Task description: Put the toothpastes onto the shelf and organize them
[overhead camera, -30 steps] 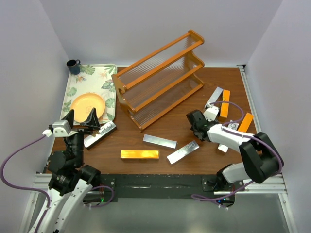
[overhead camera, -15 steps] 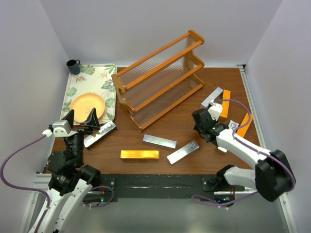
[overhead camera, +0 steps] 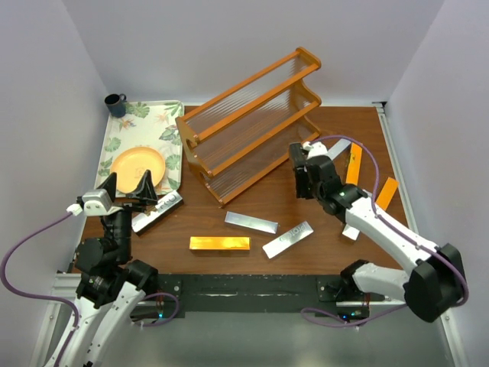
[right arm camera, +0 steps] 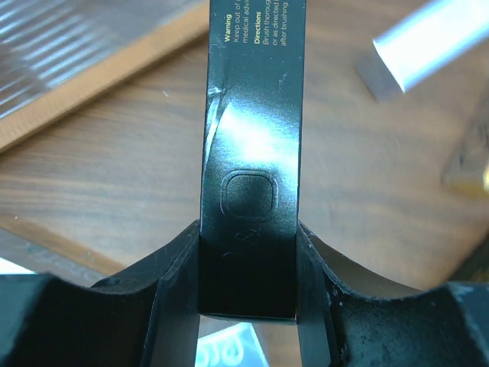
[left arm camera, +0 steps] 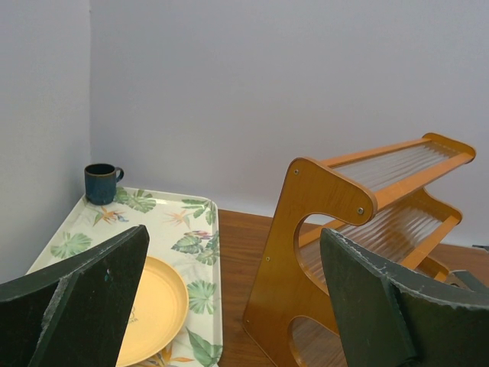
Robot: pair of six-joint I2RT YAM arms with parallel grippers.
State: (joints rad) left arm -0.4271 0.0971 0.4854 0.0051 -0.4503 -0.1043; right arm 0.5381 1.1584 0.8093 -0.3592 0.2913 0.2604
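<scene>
Right gripper (right arm camera: pixel 248 260): closed on one end of the dark carton (right arm camera: pixel 256 115), with a finger pressed against each long side.
Dark carton: runs straight out from the jaws and has white print on its outer part. In the overhead view it sits over the brown table (overhead camera: pixel 306 264), just beside the near-right end of the shelf (overhead camera: pixel 252 126). Whether it touches the shelf cannot be told.
Left gripper (overhead camera: pixel 126 187): jaws spread wide, holding nothing. It sits at the near left by the tray's near edge and faces the shelf's left end panel.
Shelf: three stepped tiers of clear ribbed slats between orange-brown end panels. It stands diagonally from centre-left towards the far right.
Middle cartons: the orange-gold carton (overhead camera: pixel 220 243) lies near the front edge. The plain silver carton (overhead camera: pixel 250 222) lies just far of it, and the printed silver carton (overhead camera: pixel 288 239) lies angled to the right.
Left carton: the left silver carton (overhead camera: pixel 157 212) lies just beside the left gripper.
Right cartons: the far silver carton (overhead camera: pixel 338 147) and the inner orange carton (overhead camera: pixel 354 163) lie beyond the right arm. The outer orange carton (overhead camera: pixel 386 193) lies nearer the right edge. The pale carton (overhead camera: pixel 351 232) is partly hidden under the arm.
Tray: the floral tray (overhead camera: pixel 145 107) lies at the far left and carries a yellow plate (overhead camera: pixel 137 167). A dark mug (overhead camera: pixel 115 104) stands at its far-left corner.
</scene>
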